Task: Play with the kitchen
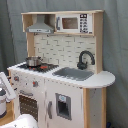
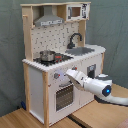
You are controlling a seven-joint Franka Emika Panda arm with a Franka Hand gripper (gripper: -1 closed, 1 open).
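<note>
The kitchen (image 2: 60,60) stands upright on a wooden tabletop (image 2: 20,119) before a grey curtain (image 1: 12,30), filling most of both exterior views; white panels, light-wood sides. Up top, the grey hood (image 1: 41,26) sits at the first exterior view's left end of the upper shelf, the microwave (image 1: 74,23) beside it toward the other end; between shelf and counter runs a tiled backsplash (image 1: 60,49). On the counter, the steel pot (image 1: 33,61) rests on the hob (image 1: 39,66) at the first exterior view's left end; the sink (image 1: 74,74) lies next to the hob, and the black faucet (image 1: 85,59) arches over it from the back edge. Below the hob is the oven door (image 2: 64,95) with its window; the knobs (image 2: 56,76) sit in the strip above it, just under the counter's front edge.

Here is the arm (image 2: 102,90): in the second exterior view it reaches in from the second exterior view's lower right, white and slanted upward, the gripper (image 2: 70,76) right at the front panel, level with the knob strip and over the top of the oven door; whether its fingers are spread or pressed together, I cannot tell, and contact with the panel is unclear. In the first exterior view only white robot parts (image 1: 22,121) show at the bottom and left edges.
</note>
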